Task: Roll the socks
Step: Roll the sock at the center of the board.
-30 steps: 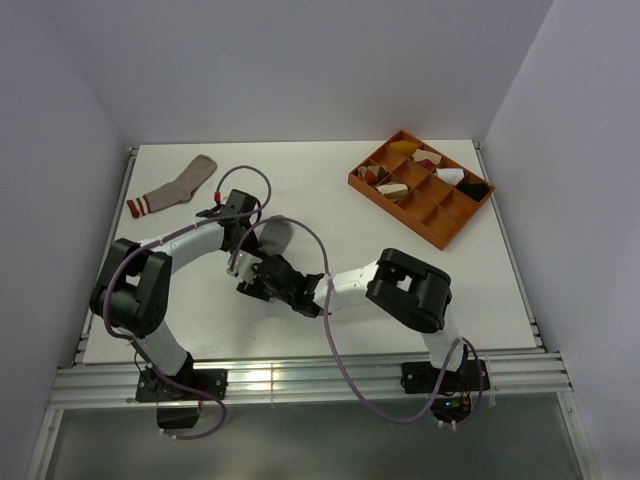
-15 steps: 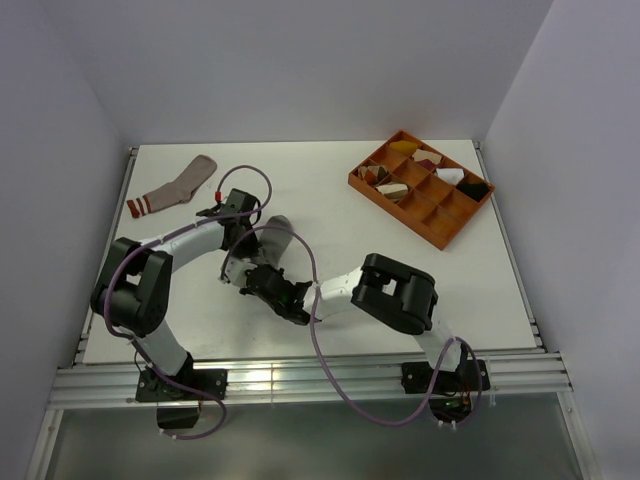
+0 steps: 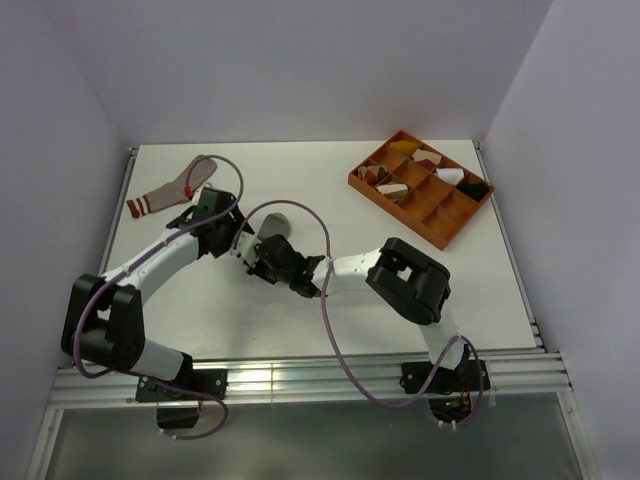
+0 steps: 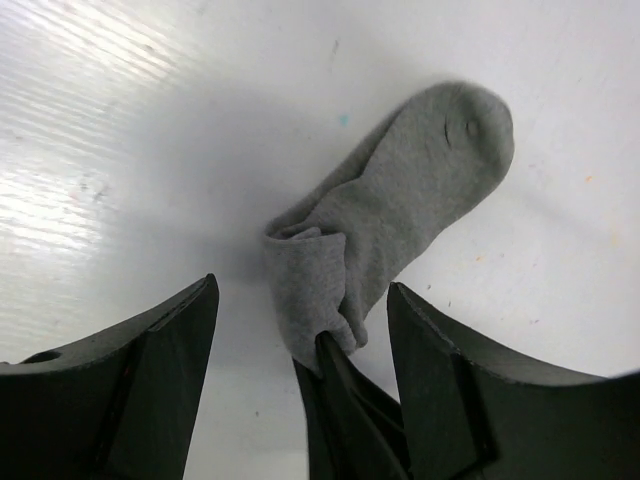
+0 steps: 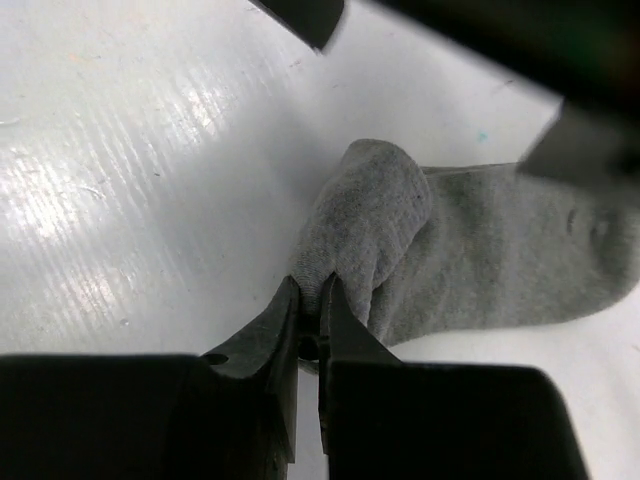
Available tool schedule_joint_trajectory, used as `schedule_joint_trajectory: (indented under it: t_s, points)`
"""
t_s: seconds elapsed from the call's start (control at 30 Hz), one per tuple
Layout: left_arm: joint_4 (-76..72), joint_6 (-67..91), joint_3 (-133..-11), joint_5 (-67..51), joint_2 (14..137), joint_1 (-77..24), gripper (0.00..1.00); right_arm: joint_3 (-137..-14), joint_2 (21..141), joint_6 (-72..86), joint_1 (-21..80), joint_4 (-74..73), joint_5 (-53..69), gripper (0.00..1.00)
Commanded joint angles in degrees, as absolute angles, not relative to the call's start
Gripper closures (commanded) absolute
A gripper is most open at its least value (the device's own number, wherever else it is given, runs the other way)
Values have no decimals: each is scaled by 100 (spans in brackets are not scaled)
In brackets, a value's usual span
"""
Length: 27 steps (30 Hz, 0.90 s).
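Observation:
The grey sock (image 4: 410,190) lies flat on the white table (image 3: 330,310), its near end folded into a thick bunch (image 5: 365,215). My right gripper (image 5: 310,290) is shut on that bunch, pinching the fold's edge. My left gripper (image 4: 302,285) stands open, its two fingers (image 4: 150,380) on either side of the bunch and of the right gripper's tips, touching neither. From above, both grippers meet at the sock's near end (image 3: 272,225). The pinkish-tan sock (image 3: 175,187) with red and white cuff stripes lies flat at the far left, untouched.
An orange divided tray (image 3: 442,232) holding small cloth bundles sits at the far right. Purple cables loop over both arms near the grey sock. Walls close in the table on the left, back and right.
My right gripper has shut on the sock's folded end. My left gripper has opened and let it go. Both grippers moved farther up the table, and the left arm swung out to the left.

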<state>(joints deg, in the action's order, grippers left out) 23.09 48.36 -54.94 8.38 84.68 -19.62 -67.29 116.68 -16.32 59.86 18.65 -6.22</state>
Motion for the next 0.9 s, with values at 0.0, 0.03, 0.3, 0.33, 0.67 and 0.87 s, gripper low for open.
schedule_joint_trajectory:
  t_s: [0.0, 0.03, 0.3, 0.33, 0.67, 0.87]
  points:
    - [1908, 5238, -5073, 924, 7964, -1758, 28, -6776, 11637, -1073, 5749, 888, 490, 100]
    - [1681, 5282, -4810, 862, 7754, -1714, 29, -6802, 11637, -968, 5696, 792, 631, 100]
    - [634, 5607, -3578, 475, 7058, -1565, 29, -7303, 11786, -607, 5037, 124, 2397, 100]
    - [589, 5573, -3560, 449, 7084, -1538, 28, -7356, 11821, -598, 4984, 45, 2573, 100]
    - [-184, 5502, -3332, -351, 7427, -1468, 29, -8225, 12401, -369, 4404, -764, 4139, 100]
    - [-79, 5335, -3445, -238, 7708, -1468, 31, -8675, 12805, -624, 4289, -1318, 4438, 100]
